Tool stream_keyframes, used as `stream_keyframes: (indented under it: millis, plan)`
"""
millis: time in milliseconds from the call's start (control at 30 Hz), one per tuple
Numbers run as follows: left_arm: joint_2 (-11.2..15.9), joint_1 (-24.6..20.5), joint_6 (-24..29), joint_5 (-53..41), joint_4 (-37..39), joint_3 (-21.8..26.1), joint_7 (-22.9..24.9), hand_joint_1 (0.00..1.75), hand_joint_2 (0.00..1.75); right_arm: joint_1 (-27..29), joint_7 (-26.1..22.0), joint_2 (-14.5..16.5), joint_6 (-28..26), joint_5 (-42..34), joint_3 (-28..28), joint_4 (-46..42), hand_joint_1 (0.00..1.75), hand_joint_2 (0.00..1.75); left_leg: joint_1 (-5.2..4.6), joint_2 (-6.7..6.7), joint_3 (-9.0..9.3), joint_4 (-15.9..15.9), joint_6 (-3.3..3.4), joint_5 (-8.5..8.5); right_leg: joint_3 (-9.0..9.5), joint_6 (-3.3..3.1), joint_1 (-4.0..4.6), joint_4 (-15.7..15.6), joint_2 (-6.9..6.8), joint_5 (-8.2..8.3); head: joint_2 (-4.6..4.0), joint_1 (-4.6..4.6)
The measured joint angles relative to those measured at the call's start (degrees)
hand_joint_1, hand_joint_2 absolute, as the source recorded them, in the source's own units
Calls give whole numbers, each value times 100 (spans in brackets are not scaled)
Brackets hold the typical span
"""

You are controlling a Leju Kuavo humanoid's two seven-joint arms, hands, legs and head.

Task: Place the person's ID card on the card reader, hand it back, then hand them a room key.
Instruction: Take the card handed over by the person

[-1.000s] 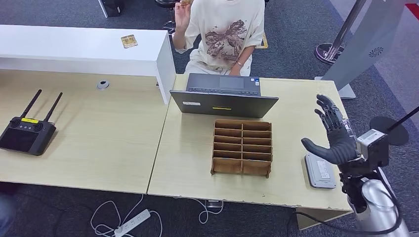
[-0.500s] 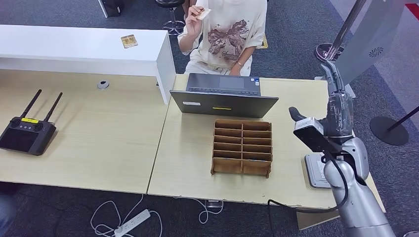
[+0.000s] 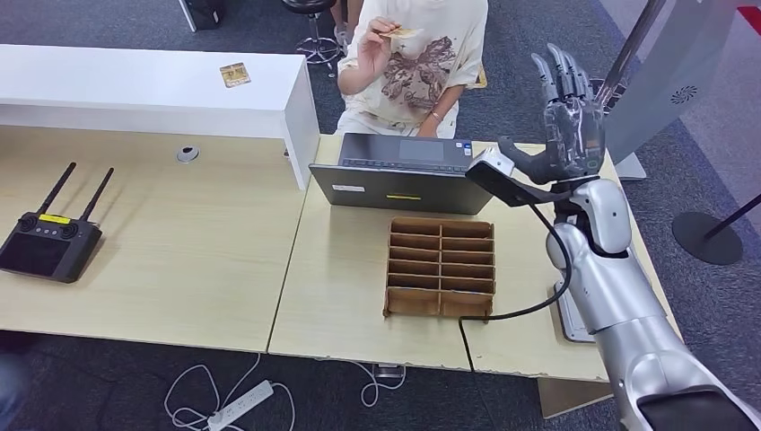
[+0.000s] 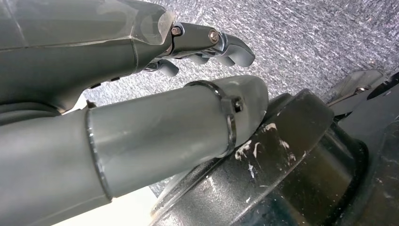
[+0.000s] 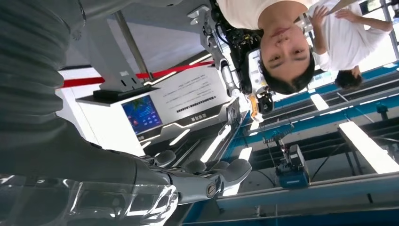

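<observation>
A person (image 3: 415,63) in a cream T-shirt sits behind the desk and holds a tan ID card (image 3: 399,33) up in one hand. My right hand (image 3: 561,117) is raised above the desk's far right side, fingers spread upward, holding nothing; it is well to the right of the card. The grey card reader (image 3: 569,314) lies near the desk's front right edge, mostly hidden by my right forearm. Another card (image 3: 234,74) lies on the white counter at the back left. My left hand (image 4: 141,52) hangs over grey carpet with fingers loosely extended and nothing in them.
An open laptop (image 3: 406,175) sits at the desk's back centre. A wooden compartment box (image 3: 440,268) stands in front of it. A black remote controller (image 3: 49,242) with antennas lies far left. A stanchion base (image 3: 596,94) and a white panel stand at the right.
My right hand has risen from beside the card reader to high above the desk's far right. The person has brought the card down in front of their chest.
</observation>
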Motion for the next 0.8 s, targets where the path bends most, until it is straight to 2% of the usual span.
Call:
stream_keyframes:
  millis: [400,600,800]
  plan:
    - [7,-11,-28,-64,0,5,-6,0,0,-1056,530,294,-45,889,282,1446,0,175,0,-1,1,1,0,0,0,0,0,0,-1,0,0,1]
    - [24,-43,-132,-201,0,13,480,0,0,-1349,756,314,-74,1209,368,2071,0,175,0,-1,0,2,0,0,1,0,0,0,-2,0,0,1]
    - [31,-51,-196,-136,0,53,525,0,0,-1444,824,330,-79,1275,402,2397,0,175,0,-1,0,3,0,0,0,0,0,0,-2,0,0,1]
